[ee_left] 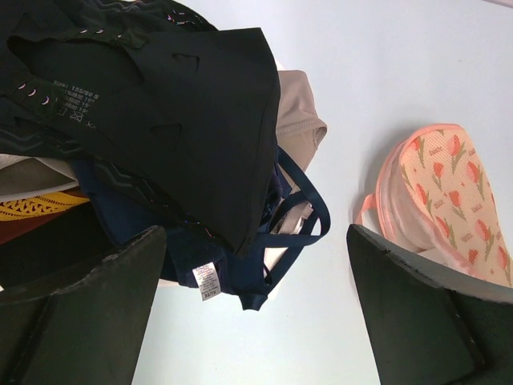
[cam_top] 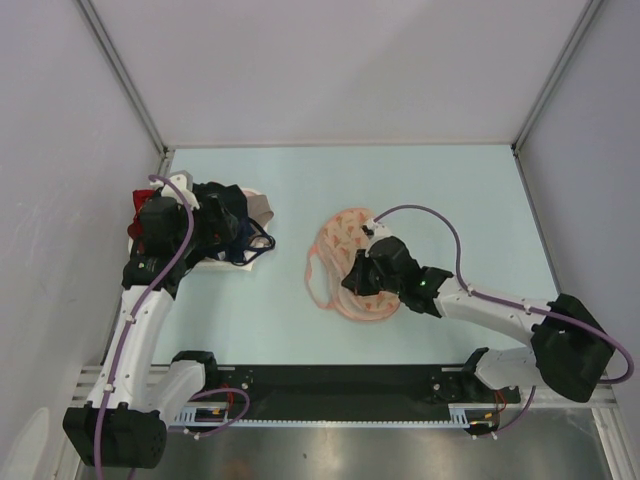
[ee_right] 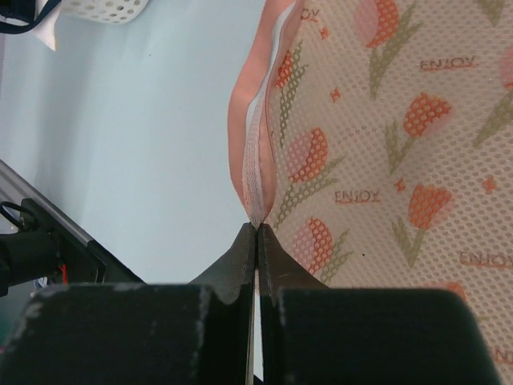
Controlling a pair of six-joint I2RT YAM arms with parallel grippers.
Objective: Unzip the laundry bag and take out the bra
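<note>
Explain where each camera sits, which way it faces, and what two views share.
Top external: above and behind, looking down on the table; left arm and right arm show.
Left wrist: on the left arm, facing the garment heap; the open left end effector shows.
Right wrist: on the right arm, facing the laundry bag; the right end effector, shut on its rim, shows.
Shared: all three show the laundry bag.

Behind the laundry bag [cam_top: 345, 232] and to its right I have bare table [cam_top: 450, 190], room enough to swing a gripper through. Left of the bag a clear strip runs up to the heap of garments [cam_top: 228, 228], where my left gripper [ee_left: 252, 241] hangs spread wide. My right gripper [ee_right: 256, 228] and its arm occupy the bag's near-right side, pinched on the rim, blocking approach there.
</note>
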